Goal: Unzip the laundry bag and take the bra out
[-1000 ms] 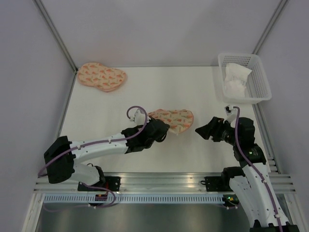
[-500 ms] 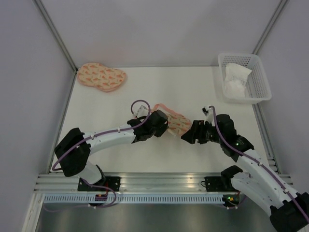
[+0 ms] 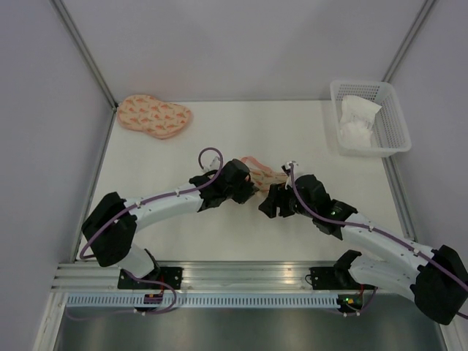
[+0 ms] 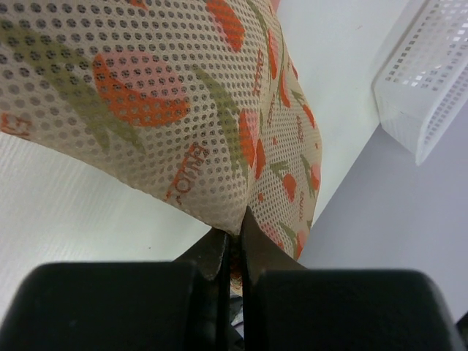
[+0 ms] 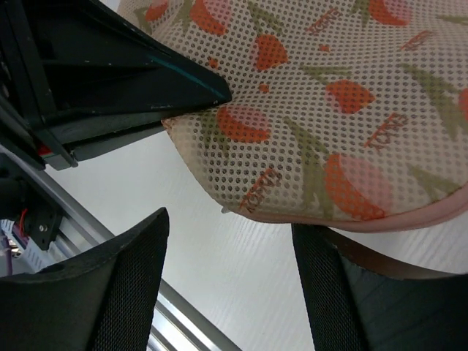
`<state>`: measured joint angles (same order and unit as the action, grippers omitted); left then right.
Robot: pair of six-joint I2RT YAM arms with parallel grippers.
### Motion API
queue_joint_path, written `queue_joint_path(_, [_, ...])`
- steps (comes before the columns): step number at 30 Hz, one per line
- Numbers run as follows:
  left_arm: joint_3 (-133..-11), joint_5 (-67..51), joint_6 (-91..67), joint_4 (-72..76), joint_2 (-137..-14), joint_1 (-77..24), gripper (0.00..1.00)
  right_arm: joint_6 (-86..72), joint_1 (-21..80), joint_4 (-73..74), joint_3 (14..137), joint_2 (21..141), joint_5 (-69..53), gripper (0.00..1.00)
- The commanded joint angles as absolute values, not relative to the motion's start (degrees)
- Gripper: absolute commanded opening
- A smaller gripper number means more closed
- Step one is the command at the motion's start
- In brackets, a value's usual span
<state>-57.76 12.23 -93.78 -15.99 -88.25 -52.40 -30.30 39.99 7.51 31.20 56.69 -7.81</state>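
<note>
**Bag pinched mid-table**

Top view: you are holding the bag mid-table, between the left gripper and the right gripper.
Left wrist: your left fingers are pressing together, pinching the bag's mesh edge.
Right wrist: your right gripper is hovering, fingers spread wide, just beside the bag's pink rim.

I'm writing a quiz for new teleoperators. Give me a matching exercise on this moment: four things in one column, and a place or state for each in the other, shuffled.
Things
1. left gripper
2. right gripper
3. white basket
4. second printed pouch

Places or states
A. far left corner of the table
B. open, at the edge of the laundry bag
C. far right corner, holding a white cloth
D. shut on the laundry bag's mesh edge

Pairs: 1-D, 2-B, 3-C, 4-A
</note>
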Motion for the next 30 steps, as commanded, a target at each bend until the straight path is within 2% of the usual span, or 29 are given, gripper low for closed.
queue_joint_path(1, [-57.5,8.7,-94.2,-11.9,-88.0,-52.0,0.02,-30.5,42.1,1.4,32.2,58.8,-2.9,0.73])
queue_joint_path(4, [-56.5,8.3,-94.7,-11.0,-87.4,-51.9,0.02,-30.1,43.2,0.9,32.7,60.6,-0.4,0.7])
queue_joint_path(6, [-55.7,8.0,-94.7,-10.3,-87.0,-51.9,0.02,-29.9,43.3,0.9,33.0,61.2,2.2,0.65])
queue_joint_path(7, [-55.5,8.0,-94.6,-10.3,-86.9,-52.0,0.02,-29.8,43.3,0.7,33.0,60.7,2.7,0.56])
queue_joint_path(10, [-54.8,7.8,-94.3,-10.2,-86.7,-52.0,0.02,-29.7,43.5,0.6,33.4,60.0,4.4,0.41])
queue_joint_path(11, [-54.3,7.8,-94.4,-10.2,-86.6,-52.0,0.02,-29.7,43.5,1.2,33.6,59.5,5.1,0.33])
queue_joint_path(12, [-54.0,7.7,-94.4,-10.0,-86.5,-52.0,0.02,-29.5,43.5,1.4,33.6,59.2,6.0,0.32])
queue_joint_path(13, [-53.7,7.7,-94.5,-9.8,-86.4,-52.0,0.02,-29.5,43.5,1.7,33.6,58.5,6.5,0.23])
queue_joint_path(17, [-51.2,7.9,-94.4,-8.9,-85.5,-52.0,0.02,-29.5,43.7,4.4,33.2,57.2,7.8,0.0])
queue_joint_path(28, [-41.5,5.2,-83.3,-5.4,-78.6,-46.2,0.02,-29.4,43.7,20.8,36.3,53.6,14.0,0.01])
queue_joint_path(30, [-38.6,2.5,-80.2,-0.5,-77.2,-44.7,0.02,-29.4,43.7,23.3,36.8,53.1,15.3,0.0])
